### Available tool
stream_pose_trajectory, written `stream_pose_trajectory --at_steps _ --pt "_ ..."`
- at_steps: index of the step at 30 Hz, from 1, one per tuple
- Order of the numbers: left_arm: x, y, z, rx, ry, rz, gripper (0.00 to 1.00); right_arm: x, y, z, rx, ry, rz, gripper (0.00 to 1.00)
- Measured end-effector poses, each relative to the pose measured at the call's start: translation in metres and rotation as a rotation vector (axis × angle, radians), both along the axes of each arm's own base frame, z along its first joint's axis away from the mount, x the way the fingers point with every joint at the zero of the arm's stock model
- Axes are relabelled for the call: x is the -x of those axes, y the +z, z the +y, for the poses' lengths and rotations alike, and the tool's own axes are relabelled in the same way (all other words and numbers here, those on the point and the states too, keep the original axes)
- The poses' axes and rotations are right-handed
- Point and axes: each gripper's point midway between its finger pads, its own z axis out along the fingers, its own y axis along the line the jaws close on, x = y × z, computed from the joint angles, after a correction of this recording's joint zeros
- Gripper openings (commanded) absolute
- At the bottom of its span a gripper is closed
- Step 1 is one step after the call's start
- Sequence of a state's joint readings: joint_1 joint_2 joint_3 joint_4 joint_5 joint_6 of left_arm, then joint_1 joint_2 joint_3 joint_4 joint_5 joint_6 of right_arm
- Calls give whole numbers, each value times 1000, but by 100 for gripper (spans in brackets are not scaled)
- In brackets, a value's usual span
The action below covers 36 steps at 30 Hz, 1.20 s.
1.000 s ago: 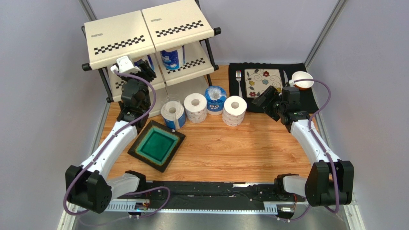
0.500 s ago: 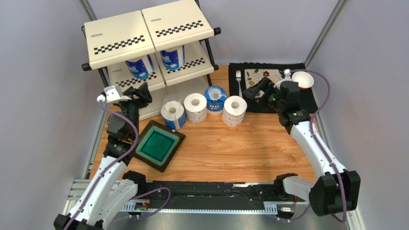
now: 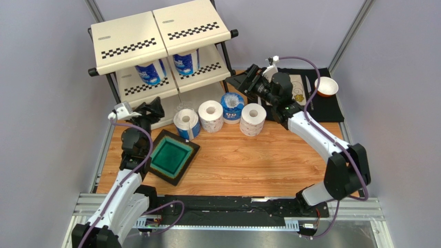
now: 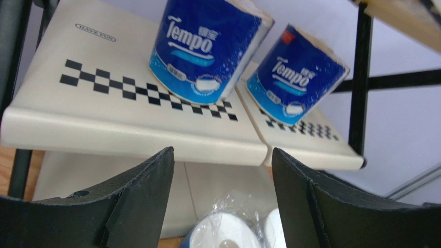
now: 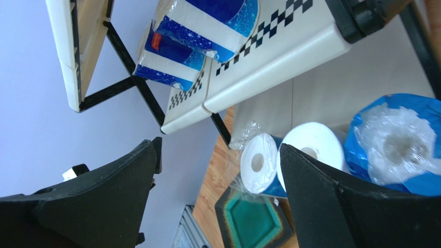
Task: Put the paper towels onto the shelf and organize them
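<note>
Left jaws stand open and empty, clear of the shelf; right jaws gape wide, empty, beside its right post, near four paper towels rowed on the tabletop. Two wrapped rolls sit on the middle tier, plain in the left wrist view, half hidden from above.

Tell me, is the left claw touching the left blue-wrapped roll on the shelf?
Apart. The left wrist view shows the left gripper open and empty, with the blue-wrapped roll sitting on the shelf well beyond its fingertips.
</note>
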State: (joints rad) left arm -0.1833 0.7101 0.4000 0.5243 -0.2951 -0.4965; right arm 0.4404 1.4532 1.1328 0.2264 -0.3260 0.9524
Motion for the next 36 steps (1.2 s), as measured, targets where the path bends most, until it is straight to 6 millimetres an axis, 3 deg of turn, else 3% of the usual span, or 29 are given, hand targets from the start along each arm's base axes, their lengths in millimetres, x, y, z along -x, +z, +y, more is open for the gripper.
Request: stream_pose_trajectory --at_steps 4,11,14,25,36 --pt "-11 8 23 81 22 -49 78 -19 2 21 -56 40 16 93" --pt "-23 18 40 197 -24 -119 78 -40 46 46 -162 88 -63 93" --pt "-25 25 46 247 -47 -161 78 -49 55 56 -196 108 -80 93" --pt "-35 48 50 380 -152 -266 78 -75 31 84 -189 117 -26 93" --pt "-50 77 54 412 -204 -334 78 -100 40 100 -195 83 -57 93"
